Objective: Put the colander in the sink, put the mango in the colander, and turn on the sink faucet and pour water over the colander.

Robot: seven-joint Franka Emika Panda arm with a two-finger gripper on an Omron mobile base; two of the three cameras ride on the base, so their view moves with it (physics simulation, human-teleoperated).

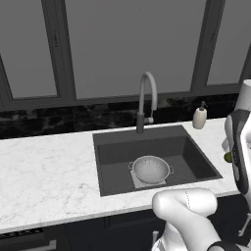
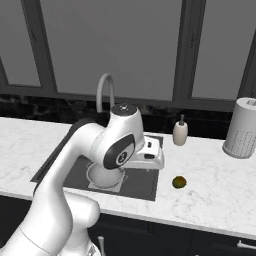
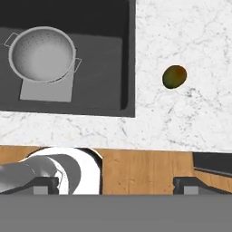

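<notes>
Currently the gripper [image 3: 116, 183], fingers spread wide and empty, hangs above the counter's [image 3: 181, 118] front edge; mango [image 3: 174, 76] lies ahead, right of centre; colander [image 3: 42, 54] sits in the sink [image 3: 104, 54].

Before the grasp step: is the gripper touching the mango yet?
Apart. The hand view shows the mango alone on the counter, bare marble between it and the open fingertips.

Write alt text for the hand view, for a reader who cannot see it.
Looking down from the hand, a white colander sits on the drain plate in the dark sink. A yellow-green mango lies on the marble counter beside the basin, and the open gripper holds nothing.
</notes>
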